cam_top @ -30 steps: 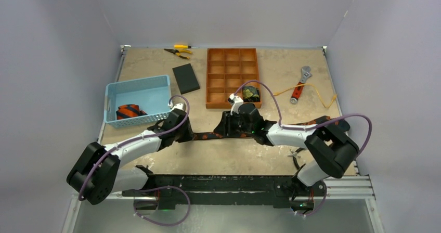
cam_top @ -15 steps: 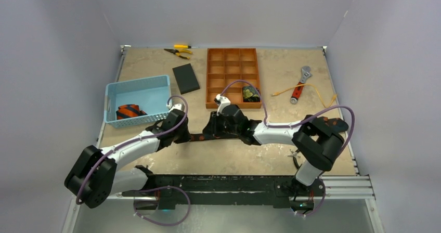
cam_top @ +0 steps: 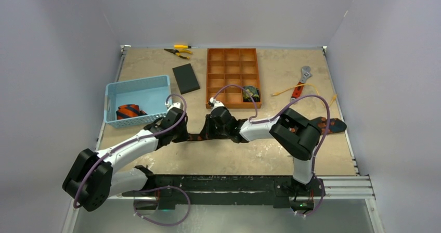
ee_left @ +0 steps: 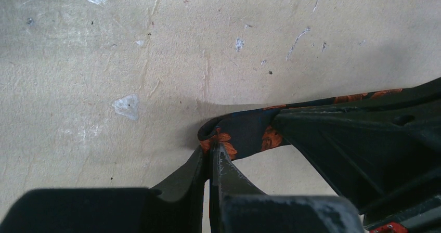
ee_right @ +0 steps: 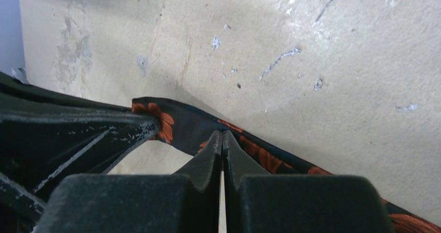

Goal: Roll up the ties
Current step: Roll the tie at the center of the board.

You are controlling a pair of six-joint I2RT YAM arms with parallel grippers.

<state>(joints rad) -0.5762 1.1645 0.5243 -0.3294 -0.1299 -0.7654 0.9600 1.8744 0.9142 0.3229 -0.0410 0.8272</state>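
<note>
Tan table (cam_top: pixel 291 61), blue basket (cam_top: pixel 135 119), orange tray (cam_top: pixel 208 82), black pad (cam_top: pixel 185 78), wrench (cam_top: pixel 300 85), probably pliers (cam_top: pixel 178 51), red-marked tie (cam_top: pixel 195 137)

Top cam: no txt, no nos., nothing legible on any item.
Left wrist cam: nothing to read; tie (ee_left: pixel 244 131) has orange print only, no letters.
Right wrist cam: no label, brand or sign legible.
</note>
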